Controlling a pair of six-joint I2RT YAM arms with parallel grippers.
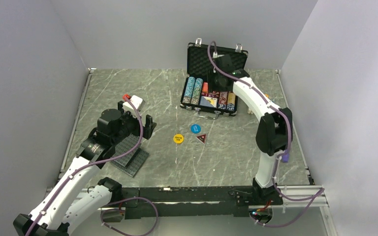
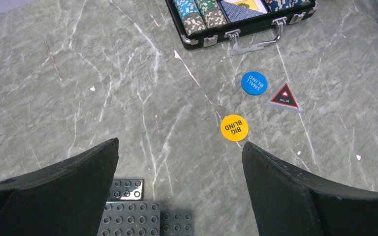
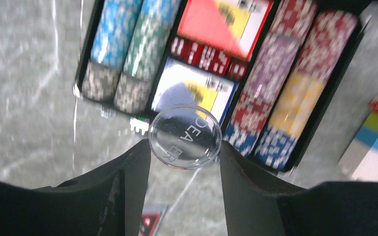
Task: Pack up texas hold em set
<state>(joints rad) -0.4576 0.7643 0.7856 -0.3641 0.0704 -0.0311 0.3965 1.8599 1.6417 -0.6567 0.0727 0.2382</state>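
The black briefcase (image 1: pixel 200 58) lies open at the far side of the marbled grey surface (image 2: pixel 103 98). Its egg-crate foam lid stands upright and its silver handle (image 2: pixel 256 45) lies flat, pointing toward the arms. Inside, chip rows (image 3: pixel 112 34) fill the left and right lanes, two card decks (image 3: pixel 193 87) lie in the middle, and a line of small red dice (image 3: pixel 204 53) sits between the decks. The right gripper (image 3: pixel 184 147) hangs above the open case, clenched on a clear dealer button (image 3: pixel 185 136) that it pinches by the rim between both fingers. Just right of the case stands a colourful toy-block figure (image 3: pixel 374 135), too blurred to read in detail. Three pieces lie loose on the surface in front of the case, near one another but not touching: a blue button (image 2: pixel 254 83) marked SMALL BLIND, a yellow button (image 2: pixel 234 128) marked BIG BLIND, and a red-triangle button (image 2: pixel 283 98) marked ALL IN. The left gripper (image 2: pixel 179 145) is released, its jaws spread wide and holding nothing. It hovers to the left of those pieces, with the dark grey studded plates (image 2: pixel 130 214) on the surface beneath it.
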